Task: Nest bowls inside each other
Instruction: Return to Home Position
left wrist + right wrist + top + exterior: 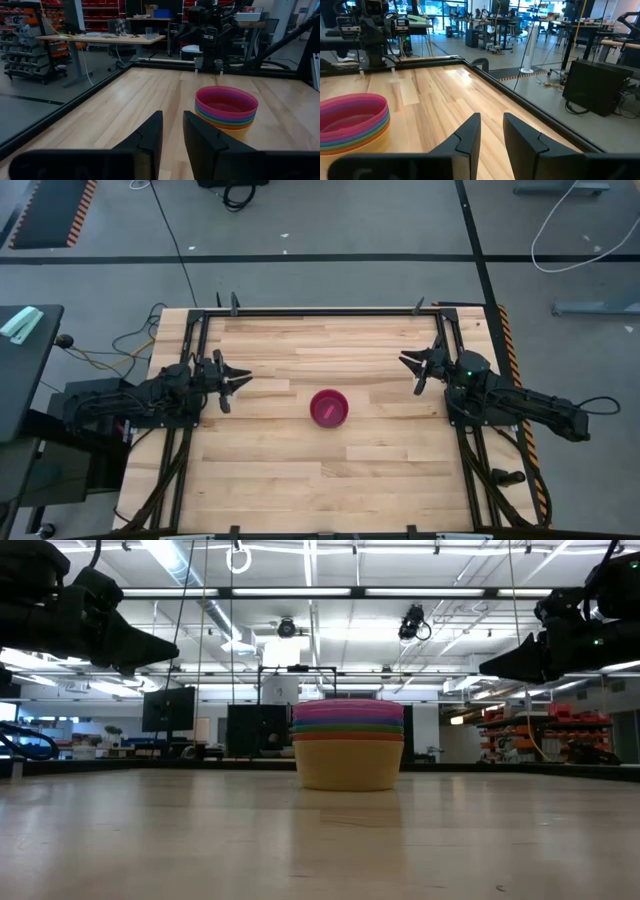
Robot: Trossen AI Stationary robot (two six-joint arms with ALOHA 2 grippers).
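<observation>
The bowls (329, 408) stand nested in one stack at the table's middle, pink-red on top and yellow at the bottom, resting on the wood. In the low view the stack (348, 745) shows its coloured rims layered one above another. It also shows in the left wrist view (226, 110) and the right wrist view (351, 125). My left gripper (236, 380) hovers above the table left of the stack, open. My right gripper (410, 366) hovers to the stack's right, open. Neither touches anything.
The wooden table (300, 470) has a dark metal frame (320, 310) along its edges. Bare wood lies all around the stack. Beyond the table are workshop shelves, desks and cables on the floor.
</observation>
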